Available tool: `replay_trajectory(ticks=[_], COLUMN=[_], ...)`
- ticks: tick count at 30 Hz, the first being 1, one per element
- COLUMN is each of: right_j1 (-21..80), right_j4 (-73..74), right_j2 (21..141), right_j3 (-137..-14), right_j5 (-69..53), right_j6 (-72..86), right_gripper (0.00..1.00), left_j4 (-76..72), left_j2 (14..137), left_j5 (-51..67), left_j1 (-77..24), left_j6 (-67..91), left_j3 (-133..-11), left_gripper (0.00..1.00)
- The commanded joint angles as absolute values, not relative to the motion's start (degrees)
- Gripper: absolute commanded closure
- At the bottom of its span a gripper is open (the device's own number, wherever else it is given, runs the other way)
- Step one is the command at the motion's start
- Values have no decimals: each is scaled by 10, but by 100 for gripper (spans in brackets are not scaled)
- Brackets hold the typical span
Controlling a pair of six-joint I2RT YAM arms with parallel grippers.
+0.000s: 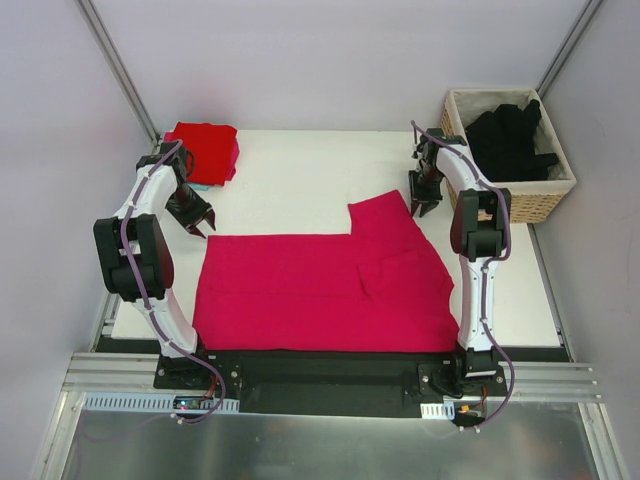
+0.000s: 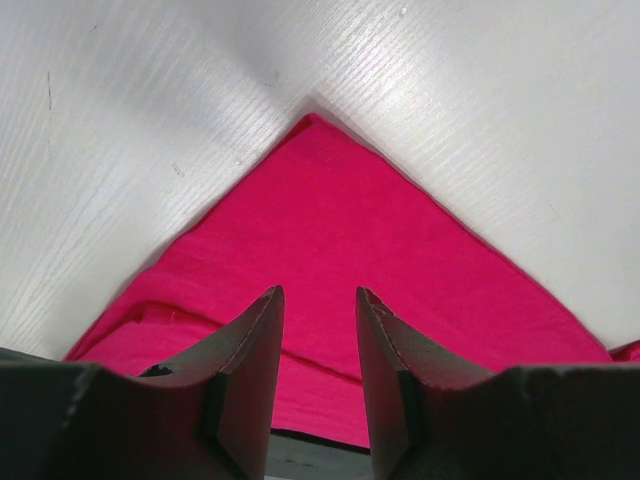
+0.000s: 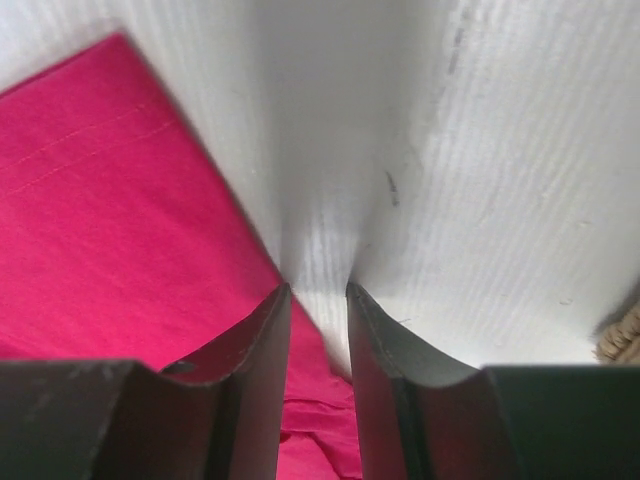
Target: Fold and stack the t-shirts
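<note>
Nearest, my left gripper (image 2: 320,295) hangs parted and empty over the far-left corner of the magenta-pink t-shirt (image 2: 330,240), spread flat on the white table (image 2: 150,120). My right gripper (image 3: 318,290), also parted and holding nothing, is at that shirt's far-right edge. A folded red t-shirt (image 1: 205,150) lies far left; black t-shirts (image 1: 510,140) fill the wicker basket (image 1: 545,192) far right.

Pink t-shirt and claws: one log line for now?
pink t-shirt: spread on table | left claw: open | right claw: open

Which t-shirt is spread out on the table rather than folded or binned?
The magenta-pink t-shirt at near centre; the red t-shirt lies folded far left, black ones sit in the basket.
</note>
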State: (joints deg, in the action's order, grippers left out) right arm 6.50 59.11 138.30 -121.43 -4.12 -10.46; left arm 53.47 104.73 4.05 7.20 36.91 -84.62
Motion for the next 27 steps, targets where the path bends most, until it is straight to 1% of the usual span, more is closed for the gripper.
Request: replay_trajectory(ticks=[1,6,13,22,27], right_j1=[55,41,36,36,38], right_j4=[621,621,606,592,596], right_j2=[1371,1361,1371,1380,1385], right_j3=[-1248,-1255,-1243,-1234,-1228], right_j5=[-4,-33,-131,-175,-176], right_j6=[-98,-94,-87,-81,-85], right_gripper=[68,68,68,68,68], left_j4=[558,553,550,550,550], left_j2=[1036,1043,1048,1045,1040], left_j5=[52,62,68,69,67], left_j1=[73,72,68,67,69], left_j6=[390,392,396,393,390], left_j3=[-859,-862,-867,-866,-864], left_gripper=[66,66,67,67,67])
